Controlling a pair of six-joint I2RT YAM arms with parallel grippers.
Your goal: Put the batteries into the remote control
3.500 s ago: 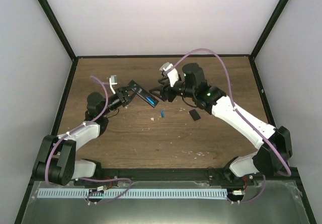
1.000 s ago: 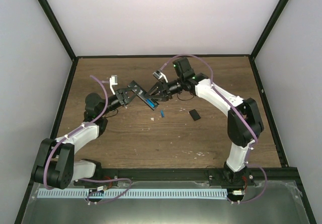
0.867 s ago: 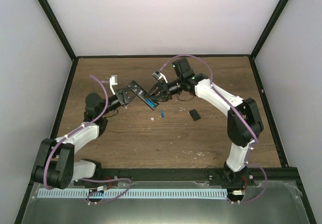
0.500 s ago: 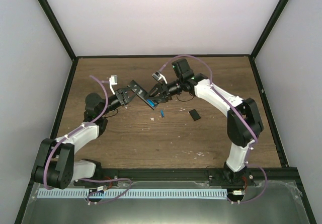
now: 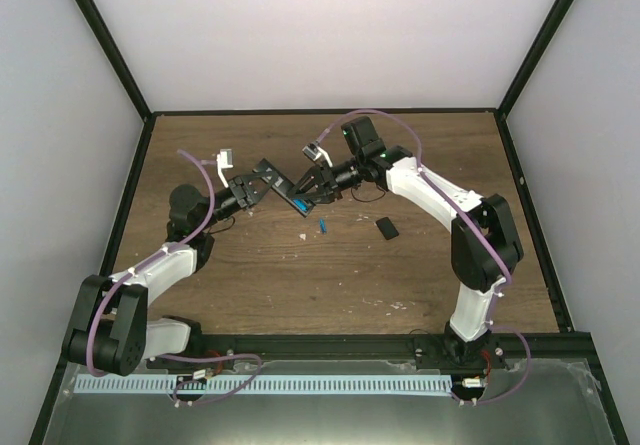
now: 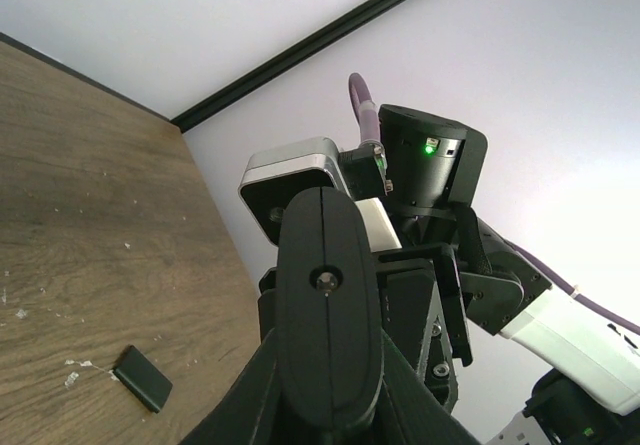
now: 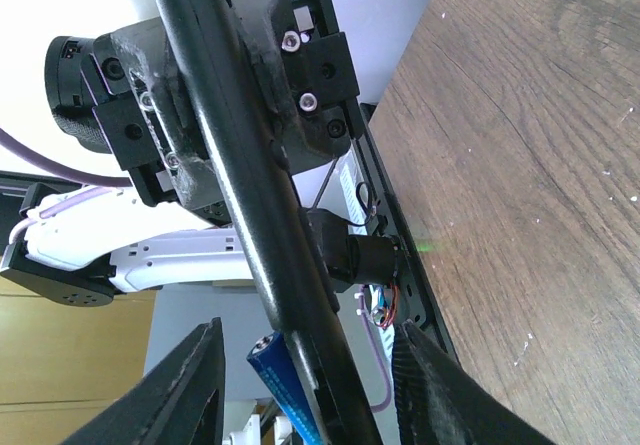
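Note:
My left gripper (image 5: 255,187) is shut on the remote control (image 5: 285,185), a slim black bar held above the table and pointing right. In the left wrist view the remote (image 6: 328,295) shows end-on between my fingers (image 6: 232,405). One blue battery (image 5: 299,203) sits at the remote's far end; it also shows in the right wrist view (image 7: 287,390) beside the remote (image 7: 240,165). My right gripper (image 5: 314,191) is open, its fingers (image 7: 192,385) straddling that end without touching it. The second battery (image 5: 323,225) lies on the table below.
The small black cover piece (image 5: 386,228) lies on the wooden table (image 5: 330,275) right of the loose battery; it also shows in the left wrist view (image 6: 142,377). A white speck (image 5: 303,235) lies near the battery. Black frame posts and pale walls enclose the table.
Since 3.5 s ago my right arm has swung left, bringing its gripper to the remote's far end. Over the last second almost nothing has moved.

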